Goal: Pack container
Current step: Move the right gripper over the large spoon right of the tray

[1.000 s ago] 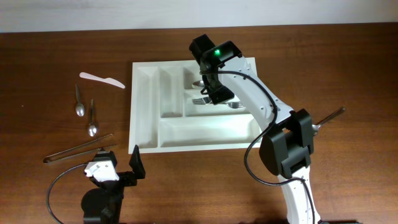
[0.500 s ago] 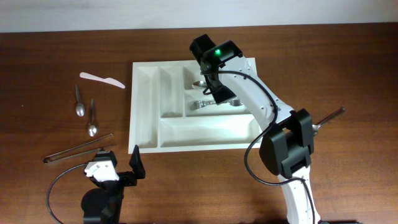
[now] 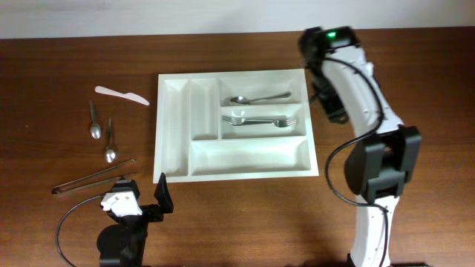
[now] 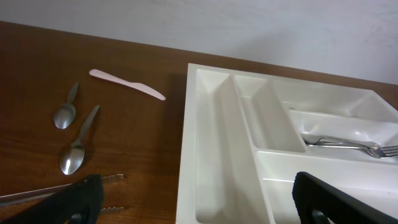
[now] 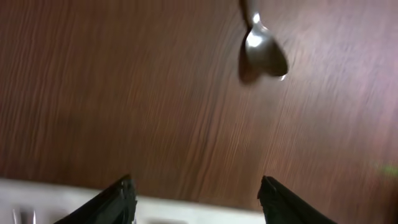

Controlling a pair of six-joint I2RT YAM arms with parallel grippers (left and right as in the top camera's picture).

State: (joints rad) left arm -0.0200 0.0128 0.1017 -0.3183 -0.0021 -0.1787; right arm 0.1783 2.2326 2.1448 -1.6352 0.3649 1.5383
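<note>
The right arm (image 3: 356, 81) has swung away toward 3 o'clock. Its gripper (image 3: 332, 111), which hung over the upper long slots of the container (image 3: 172, 148), is now off the container, above bare desk (image 3: 430, 89) just past the rim at 3 o'clock, jaws apart and empty. With the arm gone from over them, the forks (image 3: 260, 120) in the middle long slot and the spoon (image 3: 256, 98) in the slot at 12 o'clock show full length.
</note>
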